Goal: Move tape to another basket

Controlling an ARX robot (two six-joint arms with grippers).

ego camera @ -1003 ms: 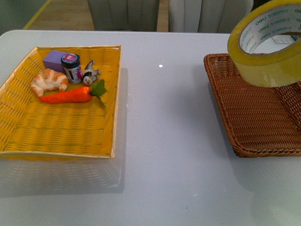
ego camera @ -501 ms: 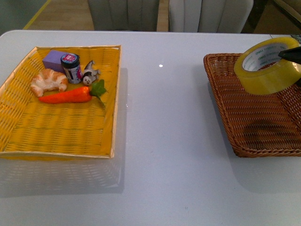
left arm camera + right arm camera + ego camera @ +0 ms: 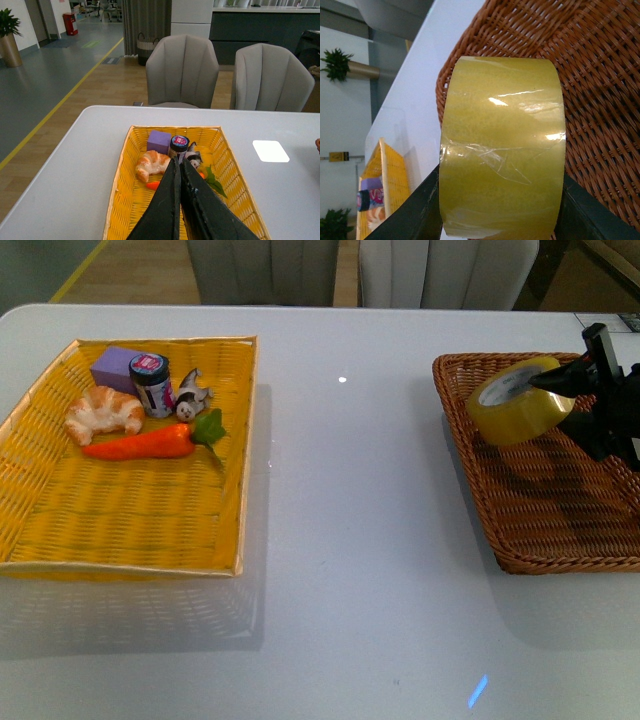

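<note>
The tape (image 3: pixel 515 405), a wide yellowish roll with a white core, hangs tilted just over the far left part of the dark brown wicker basket (image 3: pixel 540 510). My right gripper (image 3: pixel 560 390) is shut on the tape, one finger through the core. In the right wrist view the tape (image 3: pixel 502 145) fills the middle, clamped between the black fingers (image 3: pixel 417 210), with the basket (image 3: pixel 600 75) weave behind it. My left gripper (image 3: pixel 179 172) is shut with nothing in it, on the near side of the yellow tray (image 3: pixel 122 200).
The yellow woven tray (image 3: pixel 60 530) on the left holds a croissant (image 3: pixel 103 410), a carrot (image 3: pixel 150 443), a small jar (image 3: pixel 151 383), a purple block (image 3: pixel 113 367) and a small figure (image 3: pixel 190 395). White table (image 3: pixel 350 540) lies between the two trays. Chairs (image 3: pixel 182 70) stand beyond the far edge.
The right gripper has carried the tape down and away from the camera, from high near the lens to low over the brown basket. The yellow tray's contents have not moved.
</note>
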